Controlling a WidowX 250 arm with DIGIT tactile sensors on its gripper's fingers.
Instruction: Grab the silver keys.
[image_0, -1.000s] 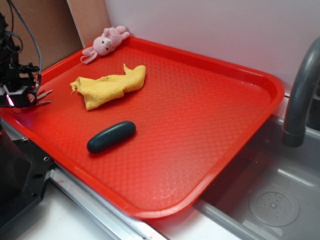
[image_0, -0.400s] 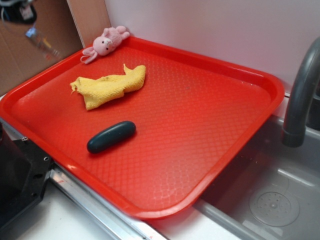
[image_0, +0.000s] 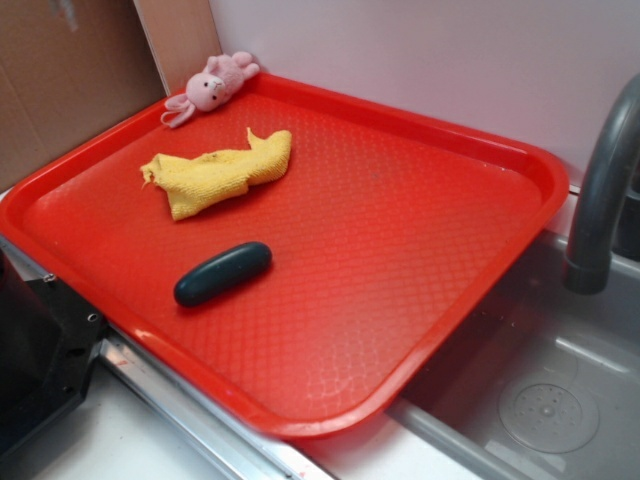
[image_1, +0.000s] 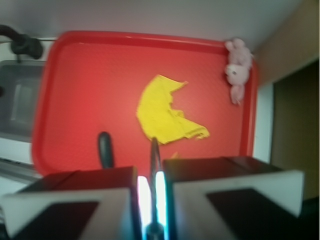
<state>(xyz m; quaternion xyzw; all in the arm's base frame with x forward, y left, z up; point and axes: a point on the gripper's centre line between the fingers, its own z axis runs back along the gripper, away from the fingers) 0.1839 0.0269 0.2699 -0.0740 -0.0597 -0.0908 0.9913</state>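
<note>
Hanging high over the tray in the wrist view, the robot's black-and-white gripper (image_1: 151, 175) has its two pads drawn in to a narrow, glowing slit. A thin dark sliver, blurred but most likely one of the silver keys (image_1: 155, 150), sticks out from between them, pinched there and clear of the tray. The exterior view shows neither the gripper nor the keys.

Below lies the wide red plastic tray with a pebbled floor (image_0: 540, 170) (image_1: 50, 75). Nearest the camera in the exterior view, towards the tray's left, a dark teal oblong capsule-shaped object (image_0: 222, 273) (image_1: 105, 150) lies flat. Farther back sits a crumpled yellow cloth (image_0: 215, 170) (image_1: 162, 112), apart from the capsule. At the tray's far left corner a small pink plush bunny (image_0: 210, 85) (image_1: 237, 67) rests on the rim.

To the tray's right, a grey metal sink basin (image_0: 540, 400) sits beside and below it, with a curved dark grey faucet (image_0: 600, 200) rising over it. A brown cardboard panel (image_0: 70, 80) stands at far left.
</note>
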